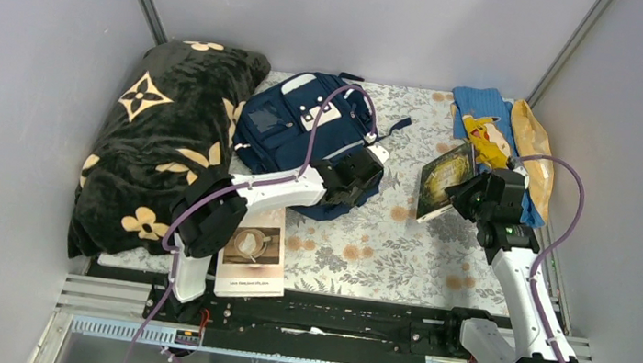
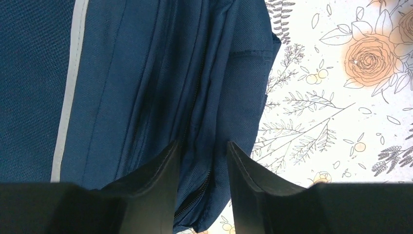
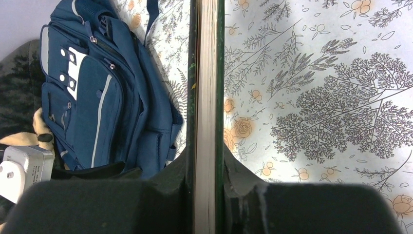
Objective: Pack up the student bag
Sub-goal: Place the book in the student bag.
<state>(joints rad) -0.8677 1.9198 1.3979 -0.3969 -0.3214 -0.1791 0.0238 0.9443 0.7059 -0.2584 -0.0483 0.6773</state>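
The navy student bag (image 1: 301, 128) with white stripes lies flat at the back middle of the flowered cloth. My left gripper (image 1: 362, 179) is down on the bag's near right edge. In the left wrist view the gripper (image 2: 202, 144) stands part open, with a fold of the bag (image 2: 122, 73) beside a zipper lying between its fingers. My right gripper (image 1: 467, 196) is shut on a dark green book (image 1: 445, 180), held on edge above the cloth to the right of the bag. The right wrist view shows the book's page edge (image 3: 207, 73) clamped in the gripper (image 3: 206, 150), with the bag (image 3: 97, 97) to its left.
A second book (image 1: 252, 249) with a pale cover lies by the left arm's base. A black blanket (image 1: 165, 144) with tan flowers is heaped at the left. A lighter blue cloth (image 1: 487, 128) with a yellow figure and a tan packet (image 1: 534, 152) sit at the back right. Grey walls close in the sides.
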